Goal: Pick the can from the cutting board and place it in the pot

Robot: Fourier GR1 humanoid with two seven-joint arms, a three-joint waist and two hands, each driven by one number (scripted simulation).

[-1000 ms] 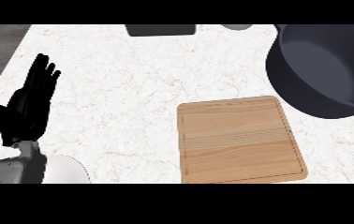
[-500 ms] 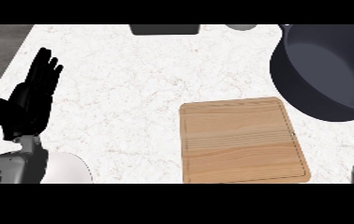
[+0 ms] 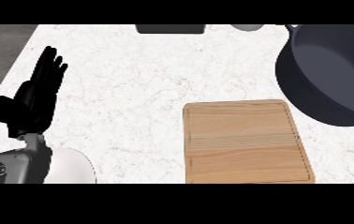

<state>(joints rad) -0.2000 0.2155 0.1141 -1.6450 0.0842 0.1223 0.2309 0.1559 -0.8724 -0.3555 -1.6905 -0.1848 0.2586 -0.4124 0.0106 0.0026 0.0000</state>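
Bench (image 3: 138, 92), white marbled: wooden cutting board (image 3: 245, 141) at lower right with its top bare, dark pot (image 3: 321, 73) just beyond its far right corner, left hand (image 3: 38, 94) resting at the left edge with fingers straight and spread, holding nothing; right hand out of view. Can: not visible anywhere, neither on the board nor in the visible part of the pot, so its place cannot be told. Handling note, as a judgement: find the can first, then grip it upright round its side and lower it inside the pot's rim.
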